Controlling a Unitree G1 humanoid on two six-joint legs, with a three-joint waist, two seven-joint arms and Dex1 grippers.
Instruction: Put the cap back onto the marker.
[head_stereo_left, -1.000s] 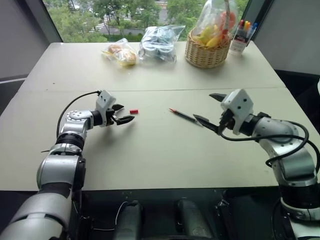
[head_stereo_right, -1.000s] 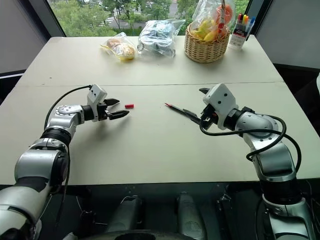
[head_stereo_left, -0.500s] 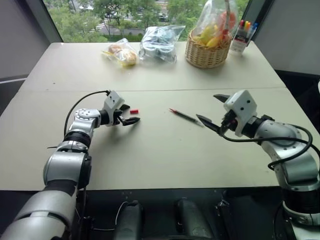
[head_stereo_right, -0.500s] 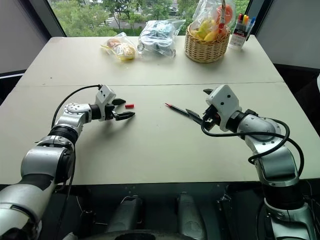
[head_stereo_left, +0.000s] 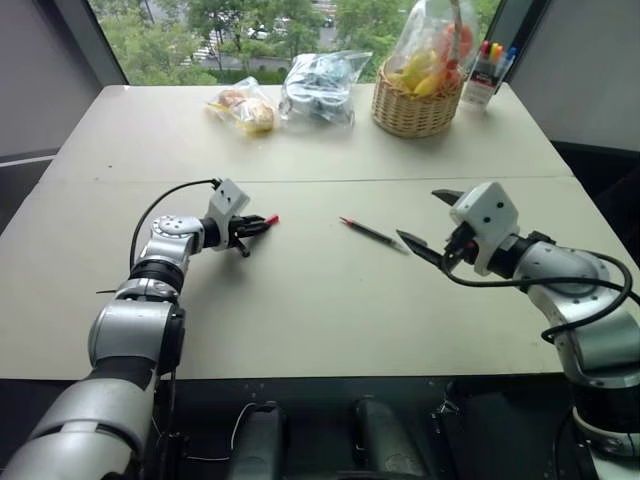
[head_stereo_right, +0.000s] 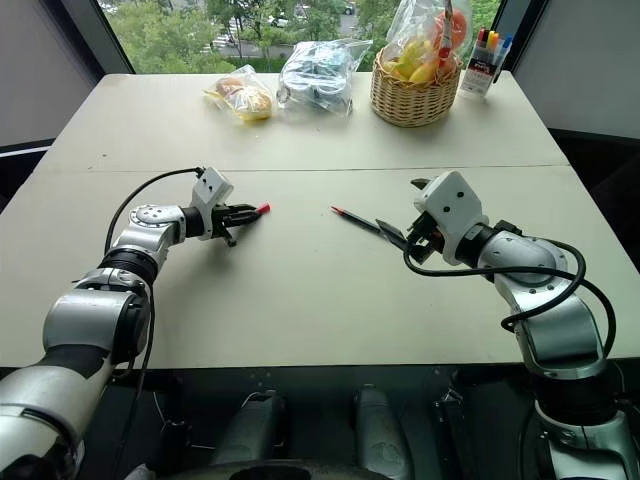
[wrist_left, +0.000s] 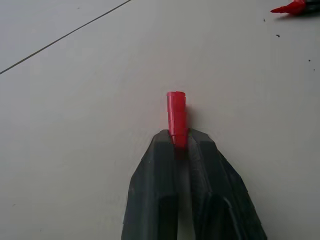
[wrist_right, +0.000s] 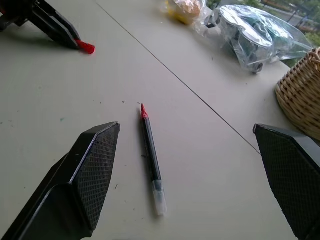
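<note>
Claw on the left arm is pressed together on the cap, low over the table, left of centre. From the head views the cap is a small red speck poking out past the black fingertips. The left wrist view gives the grip itself: the two fingers meet on the cap's near end, while most of its red length sticks out beyond them, pointing away from the wrist. That same view catches the marker's red tip at its far corner.

Right of the cap, well apart from it, the marker lies flat on the table near the middle, its red tip towards the left arm. The right wrist view shows more of it: a dark barrel, a red point at the far end and a pale, clear-looking end nearest the camera. That view also takes in the left claw and the cap beyond the marker.

Further right, the right claw hangs above the table just past the marker's right end, its fingers spread wide and holding nothing; in the right wrist view the marker lies between the two spread fingers, lower down on the table.

Along the far edge of the table the head views show a bag of food, a clear bag, a wicker basket and a cup of coloured markers.
</note>
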